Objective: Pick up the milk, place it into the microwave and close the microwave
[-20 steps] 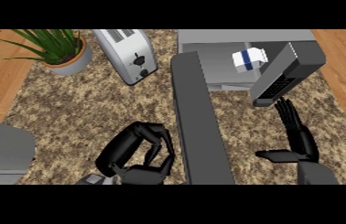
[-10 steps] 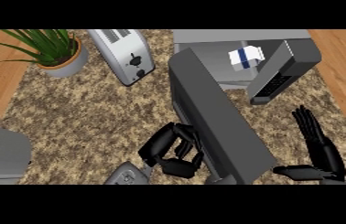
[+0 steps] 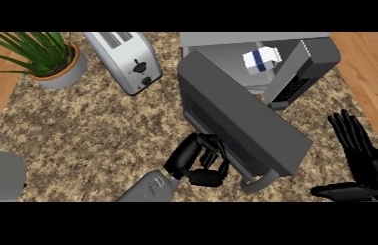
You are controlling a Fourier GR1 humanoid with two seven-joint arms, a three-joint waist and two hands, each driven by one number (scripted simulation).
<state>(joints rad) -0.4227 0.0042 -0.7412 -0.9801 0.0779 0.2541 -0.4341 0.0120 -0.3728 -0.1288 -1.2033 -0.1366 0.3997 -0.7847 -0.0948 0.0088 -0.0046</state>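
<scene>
Left hand (image 3: pixel 198 161), fingers curled, pressed against the outer face of the microwave door (image 3: pixel 240 120) near its lower edge, clamped on nothing. Right hand (image 3: pixel 357 156) at four o'clock by the frame's edge, fingers straight and spread, thumb out, touching nothing. Door swung partway toward closing, slanting from eleven o'clock down to five, its handle (image 3: pixel 260 182) just beside the left hand. Milk (image 3: pixel 261 60), white carton with a blue band, inside the microwave (image 3: pixel 310 64) at one o'clock. Toaster (image 3: pixel 129 61) at eleven o'clock; potted plant (image 3: pixel 40 56) at ten.
</scene>
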